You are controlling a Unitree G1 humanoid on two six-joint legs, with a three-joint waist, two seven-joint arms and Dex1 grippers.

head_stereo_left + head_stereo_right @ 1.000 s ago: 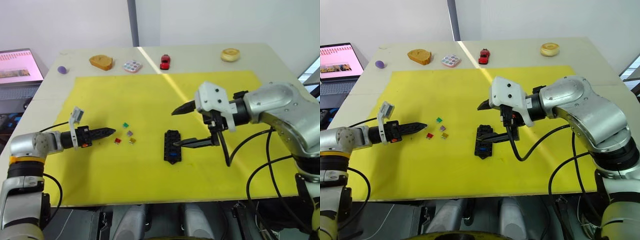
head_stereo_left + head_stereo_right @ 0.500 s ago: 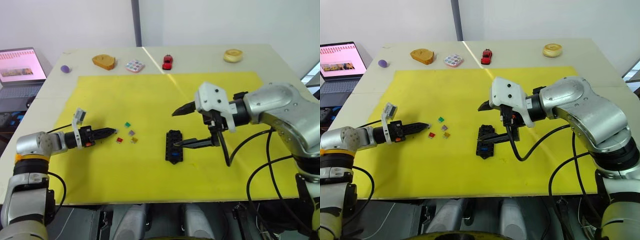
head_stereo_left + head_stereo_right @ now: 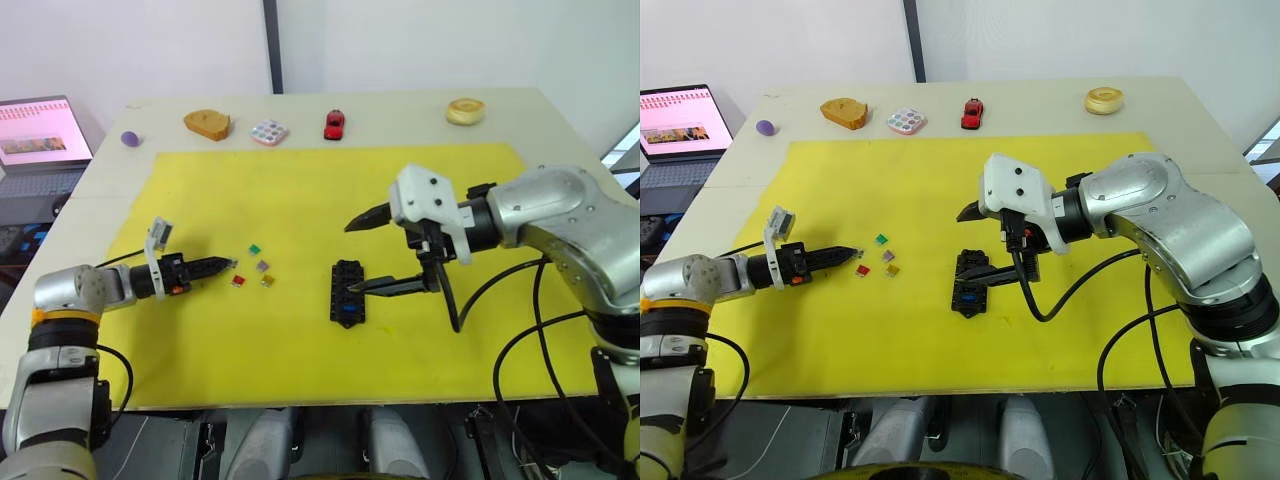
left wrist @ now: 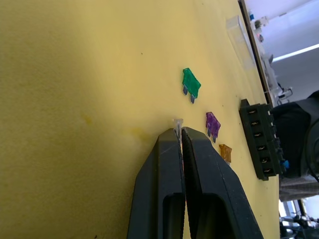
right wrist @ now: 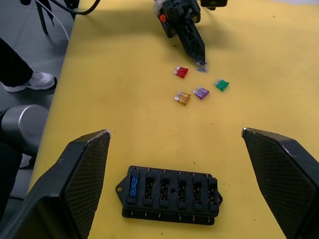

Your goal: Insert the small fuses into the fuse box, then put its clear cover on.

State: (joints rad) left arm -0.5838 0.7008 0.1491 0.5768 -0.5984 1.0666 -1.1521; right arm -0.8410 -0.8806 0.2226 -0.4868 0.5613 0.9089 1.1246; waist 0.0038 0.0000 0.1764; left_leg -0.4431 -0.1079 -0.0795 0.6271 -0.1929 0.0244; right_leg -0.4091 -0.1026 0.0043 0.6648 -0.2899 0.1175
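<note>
Four loose fuses just beyond shut left claw tips.

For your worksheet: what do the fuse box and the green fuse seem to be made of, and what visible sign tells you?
Fuse box: probably moulded black plastic, matte, judging by its crisp slots and dull surface.
Green fuse: apparently translucent coloured plastic with two small grey prongs, likely metal.

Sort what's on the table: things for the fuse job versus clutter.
For the job:
fuse box, one blue fuse already in
loose fuses
pale fuse in the left hand
clear cover

Lying about:
toy car
dotted disc
purple ball
laptop
</note>
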